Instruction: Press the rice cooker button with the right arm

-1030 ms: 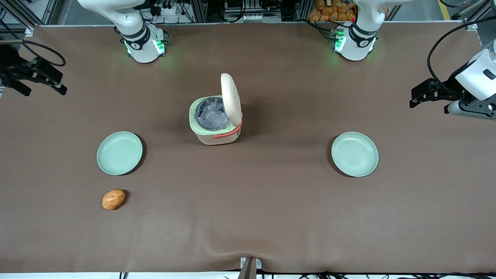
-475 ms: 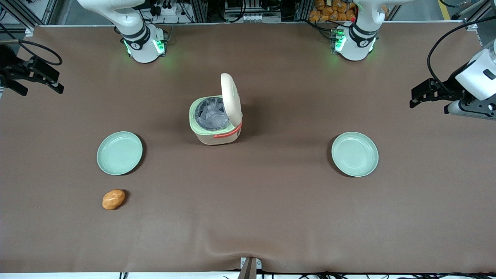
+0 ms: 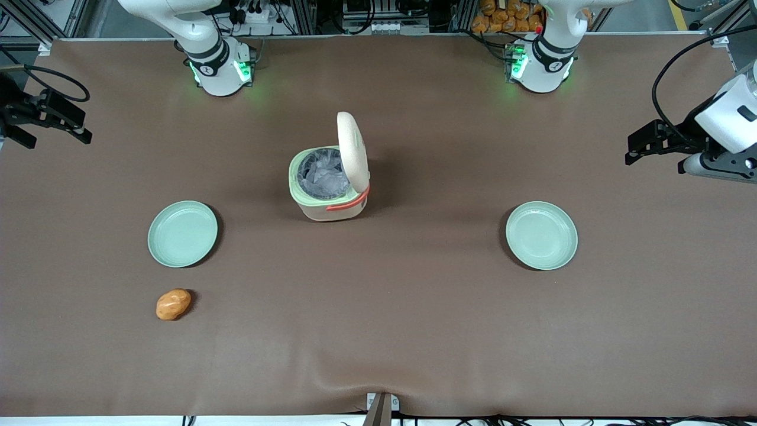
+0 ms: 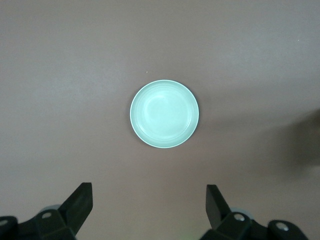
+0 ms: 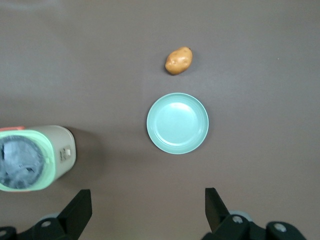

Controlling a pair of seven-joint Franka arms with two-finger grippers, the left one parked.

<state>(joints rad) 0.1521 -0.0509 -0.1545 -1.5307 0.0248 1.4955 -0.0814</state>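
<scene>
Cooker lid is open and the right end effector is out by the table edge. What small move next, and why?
Probably just settle into a rest pose. The cream rice cooker's rounded lid stands upright, grey lining exposed, so the press looks done. The black end effector hangs open and empty toward the working arm's end of the table.

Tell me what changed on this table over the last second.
The right arm's claw drew farther toward the working arm's end of the table and slightly away from the front camera, away from the rice cooker. It holds nothing, its fingers apart. The cooker's lid stays raised; both plates and the potato stayed put.
</scene>
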